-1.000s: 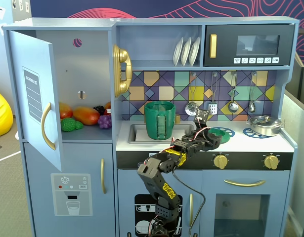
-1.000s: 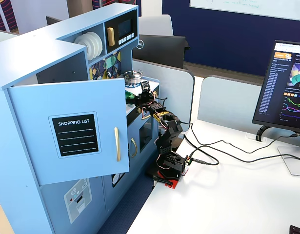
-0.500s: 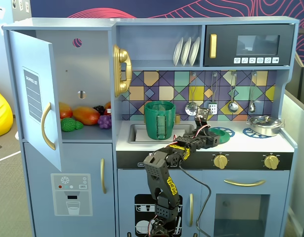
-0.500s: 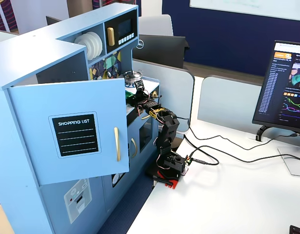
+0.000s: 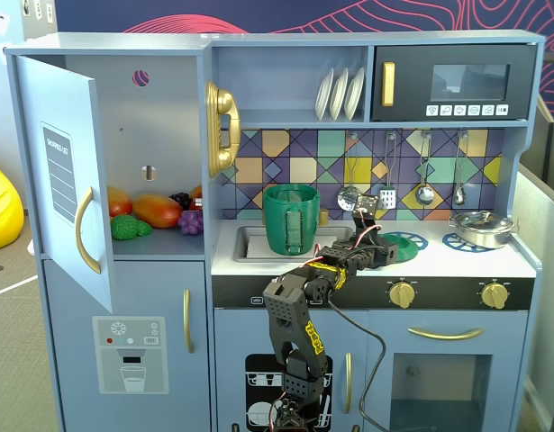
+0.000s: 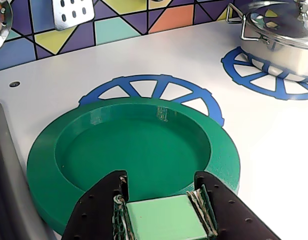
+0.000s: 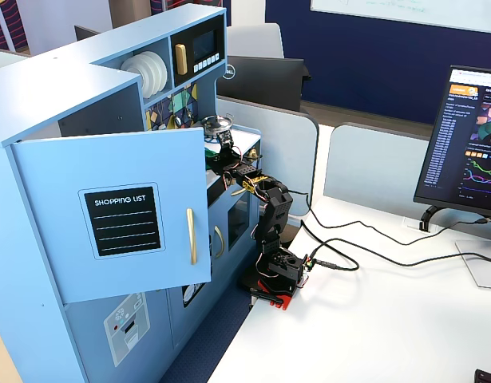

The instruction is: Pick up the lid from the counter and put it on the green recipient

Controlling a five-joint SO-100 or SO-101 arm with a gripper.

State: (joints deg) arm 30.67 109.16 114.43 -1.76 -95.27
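The lid (image 6: 133, 155) lies flat on the white worktop (image 6: 274, 150), over the near part of a blue spoked ring (image 6: 159, 90) printed there. It is a dark-green round plastic disc, seen with its hollow side up: a broad flat rim around a shallow sunken centre, glossy, with a small glint at the far inner wall. A pale-green square tab (image 6: 164, 217) stands at its near edge.

In the wrist view the gripper (image 6: 164, 210) has its two black fingers (image 6: 98, 210) narrowed onto that tab, one on each side, so it holds the lid by the handle.

In a fixed view the lid (image 5: 404, 243) sits in the middle of the worktop, near its front edge, just right of the sink (image 5: 249, 241). The pot (image 5: 291, 219), tall and dark green with a paler strap handle, stands in the sink, towards the worktop's left end. A silver pot (image 5: 482, 229) rests on the second blue ring near the right edge.
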